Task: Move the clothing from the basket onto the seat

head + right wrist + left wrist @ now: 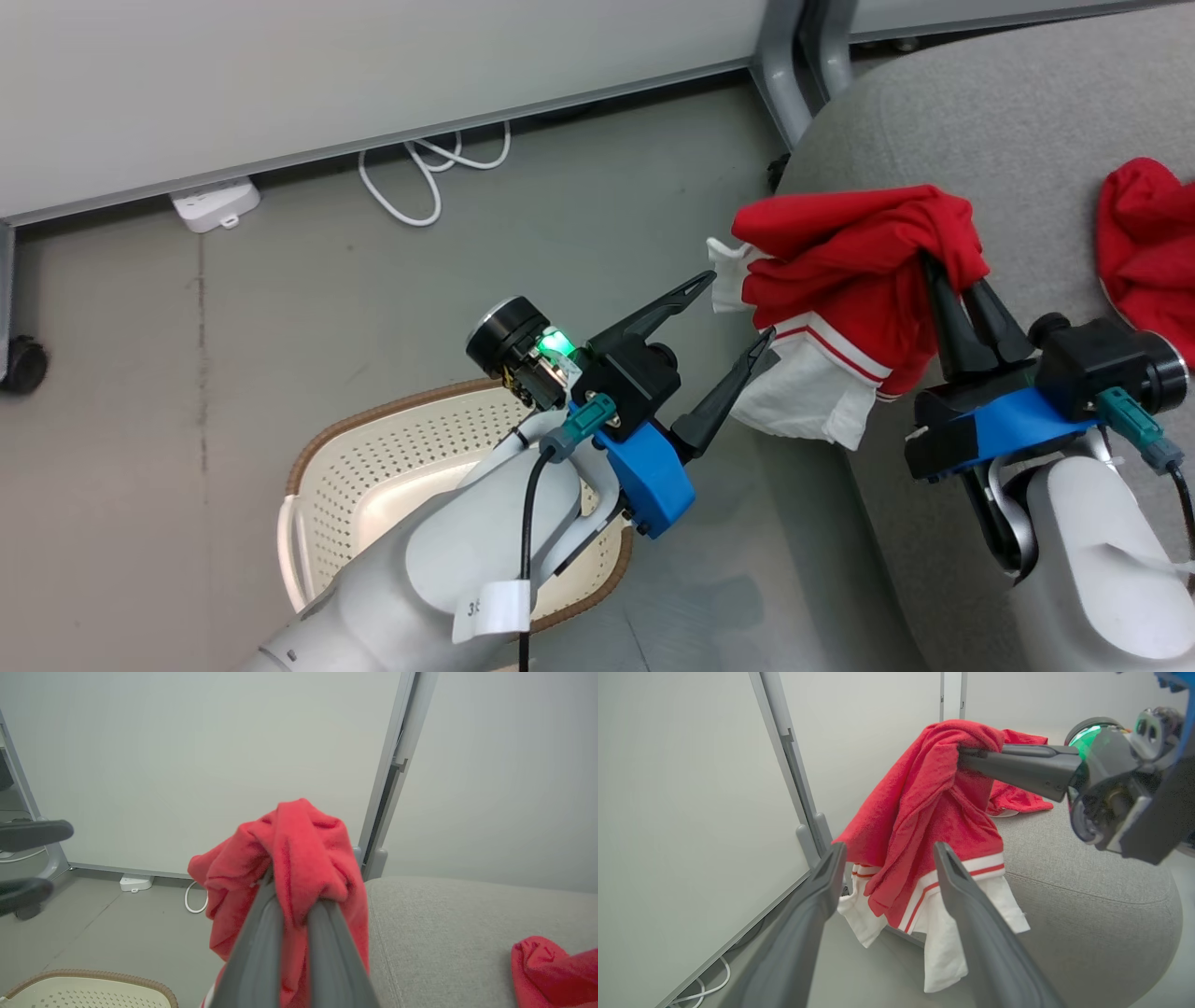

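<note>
A red garment with white stripes and white trim hangs from my right gripper, which is shut on its bunched top above the left edge of the grey seat. The same garment drapes down past the seat's rounded corner. My left gripper stands open just left of the hanging cloth, its fingertips near the white trim, holding nothing. A second red piece lies on the seat at the right. The cream basket sits on the floor under my left arm.
A white wall panel with a grey metal post runs behind the seat. A white power strip and a looped white cable lie on the grey floor by the wall. A black caster stands at far left.
</note>
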Available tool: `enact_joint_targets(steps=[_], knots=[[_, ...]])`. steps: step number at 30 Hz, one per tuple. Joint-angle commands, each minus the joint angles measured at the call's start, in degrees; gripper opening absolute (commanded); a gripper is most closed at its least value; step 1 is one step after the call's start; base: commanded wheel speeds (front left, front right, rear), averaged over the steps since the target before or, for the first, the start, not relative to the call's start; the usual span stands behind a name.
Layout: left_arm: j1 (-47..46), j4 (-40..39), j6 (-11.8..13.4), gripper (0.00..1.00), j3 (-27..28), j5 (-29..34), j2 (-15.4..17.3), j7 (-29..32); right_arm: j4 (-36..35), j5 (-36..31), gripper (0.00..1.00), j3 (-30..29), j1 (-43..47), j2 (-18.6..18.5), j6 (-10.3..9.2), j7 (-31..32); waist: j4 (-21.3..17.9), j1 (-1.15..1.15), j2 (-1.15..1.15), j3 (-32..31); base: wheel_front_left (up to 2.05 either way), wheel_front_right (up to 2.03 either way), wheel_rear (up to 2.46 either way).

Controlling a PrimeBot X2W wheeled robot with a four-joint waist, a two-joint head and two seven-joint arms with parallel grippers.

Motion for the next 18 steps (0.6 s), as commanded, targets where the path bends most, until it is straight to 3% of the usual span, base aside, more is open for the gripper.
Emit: enact_joint_targets(steps=[1, 18], knots=[[0.39, -0.08, 0.02, 1.00, -0.16, 0.59, 0.19, -0.27, -0.60, -0.23, 0.00, -0.42, 0.39, -0.31, 0.01, -0.22, -1.80, 0.00, 0.00, 1.05, 0.00, 0.00, 0.00], [1.08, -0.55, -1.12, 1.00, -3.00, 2.82, -0.51, -0.28, -7.24, -0.43, 0.00, -11.17, 6.37, 1.62, 0.01, -0.21, -9.76, 0.00, 0.00, 4.71, 0.00, 0.00, 0.00]])
